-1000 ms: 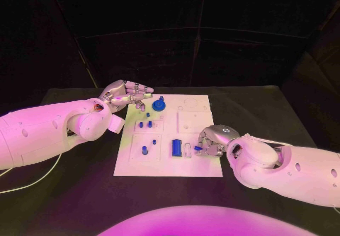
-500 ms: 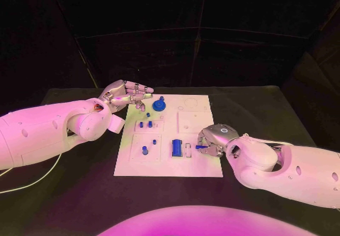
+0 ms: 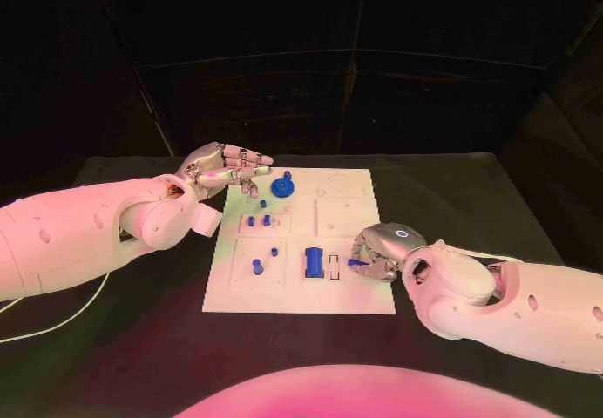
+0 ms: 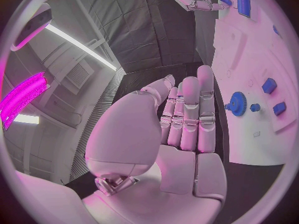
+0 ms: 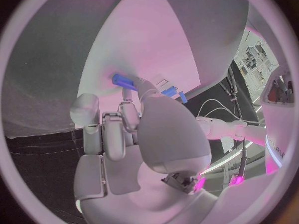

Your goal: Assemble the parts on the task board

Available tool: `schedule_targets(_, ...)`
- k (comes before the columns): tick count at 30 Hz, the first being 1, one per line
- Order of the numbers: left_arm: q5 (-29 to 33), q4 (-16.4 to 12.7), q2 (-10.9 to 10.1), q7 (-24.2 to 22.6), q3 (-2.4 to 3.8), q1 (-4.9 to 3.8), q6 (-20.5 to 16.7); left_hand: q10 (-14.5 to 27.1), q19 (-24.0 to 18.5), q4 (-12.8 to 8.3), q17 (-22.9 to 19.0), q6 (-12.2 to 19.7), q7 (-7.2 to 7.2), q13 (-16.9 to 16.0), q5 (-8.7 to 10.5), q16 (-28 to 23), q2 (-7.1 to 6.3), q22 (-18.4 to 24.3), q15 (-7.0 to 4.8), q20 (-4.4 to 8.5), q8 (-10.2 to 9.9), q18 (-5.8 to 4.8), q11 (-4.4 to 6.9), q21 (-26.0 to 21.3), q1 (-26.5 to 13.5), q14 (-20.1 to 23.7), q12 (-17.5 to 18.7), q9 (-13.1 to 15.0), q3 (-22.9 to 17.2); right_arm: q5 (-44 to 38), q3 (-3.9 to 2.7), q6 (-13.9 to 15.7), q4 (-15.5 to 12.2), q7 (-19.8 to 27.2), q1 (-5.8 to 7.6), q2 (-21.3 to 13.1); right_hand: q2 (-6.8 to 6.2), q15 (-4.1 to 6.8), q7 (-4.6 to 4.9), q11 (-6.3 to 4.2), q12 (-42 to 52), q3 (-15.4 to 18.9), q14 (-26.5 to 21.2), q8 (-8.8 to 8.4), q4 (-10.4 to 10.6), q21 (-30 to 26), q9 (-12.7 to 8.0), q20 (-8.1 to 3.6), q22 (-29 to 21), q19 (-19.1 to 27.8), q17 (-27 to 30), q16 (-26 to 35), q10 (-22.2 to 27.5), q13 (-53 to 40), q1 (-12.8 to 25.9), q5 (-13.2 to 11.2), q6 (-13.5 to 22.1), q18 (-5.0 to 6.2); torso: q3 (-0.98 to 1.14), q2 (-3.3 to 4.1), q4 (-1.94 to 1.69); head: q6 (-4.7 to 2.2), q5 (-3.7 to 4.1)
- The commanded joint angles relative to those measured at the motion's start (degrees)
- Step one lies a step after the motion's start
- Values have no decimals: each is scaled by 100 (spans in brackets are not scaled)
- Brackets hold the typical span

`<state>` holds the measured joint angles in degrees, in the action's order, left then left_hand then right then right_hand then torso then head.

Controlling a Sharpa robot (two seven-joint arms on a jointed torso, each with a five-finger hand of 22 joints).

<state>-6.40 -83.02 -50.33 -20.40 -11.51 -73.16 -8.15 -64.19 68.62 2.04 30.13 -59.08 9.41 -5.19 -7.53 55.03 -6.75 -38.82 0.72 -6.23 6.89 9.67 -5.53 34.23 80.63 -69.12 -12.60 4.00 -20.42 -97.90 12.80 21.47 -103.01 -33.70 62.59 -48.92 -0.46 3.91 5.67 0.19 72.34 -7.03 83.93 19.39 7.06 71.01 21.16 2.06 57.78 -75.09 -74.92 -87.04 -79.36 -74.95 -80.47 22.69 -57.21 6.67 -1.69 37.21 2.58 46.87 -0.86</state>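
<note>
The white task board (image 3: 346,292) lies in the middle of the table. A blue cylinder (image 3: 313,262) lies in it near its front, a blue gear-shaped part (image 3: 281,185) stands near its far edge, and small blue pegs (image 3: 258,220) stand between them. My right hand (image 3: 380,251) rests over the board's right side and pinches a small blue peg (image 3: 358,260) just right of the cylinder. The right wrist view shows that peg (image 5: 122,80) at the fingertips against the board. My left hand (image 3: 226,167) hovers off the board's far left corner, fingers apart and holding nothing; its wrist view shows the gear (image 4: 237,103).
Black table (image 3: 138,340) surrounds the board. More small blue pegs (image 3: 258,267) stand in the board's front left panel. A thin white cable (image 3: 50,326) trails along the table's left front. My bulky white forearms flank the board on both sides.
My right hand has edged slightly to the right along the board with the small blue peg. The left hand stays in place.
</note>
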Motion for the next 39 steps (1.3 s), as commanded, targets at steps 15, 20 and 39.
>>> schedule_targets(15,25,-24,-2,-2,4,-9,57,50,-22,-5,-9,34,21,-6,-2,-2,33,10,5,-20,30,79,-8,-21,-1,39,-14,-5,20,1018,-5,1107,-22,195,8,131,-205,84,-270,-145,280,-355,554,-8,108,194,10,-36,263,-153,-1257,-143,-326,-329,323,43,-398,-101,0,6,-3,28,1)
schedule_targets(20,25,-26,-2,3,4,-9,61,50,-22,-5,-9,34,21,-6,-2,-2,33,10,5,-20,30,79,-8,-21,-1,39,-14,-5,20,1329,-5,1002,41,186,9,218,-250,84,-272,-146,293,-382,556,-15,165,198,13,-38,269,-153,-1266,-149,-337,-342,436,33,-416,-102,-1,3,-5,42,-6)
schedule_targets(39,25,-31,2,58,4,-9,142,57,-22,-1,-15,33,24,-7,-5,-3,55,15,7,-21,36,79,-9,-31,1,47,-27,-4,15,1642,-5,737,147,25,8,397,-365,124,-340,-198,439,-262,565,76,492,261,100,-68,373,-198,-1314,-179,-451,-466,1014,333,-617,-116,2,2,2,70,-1)
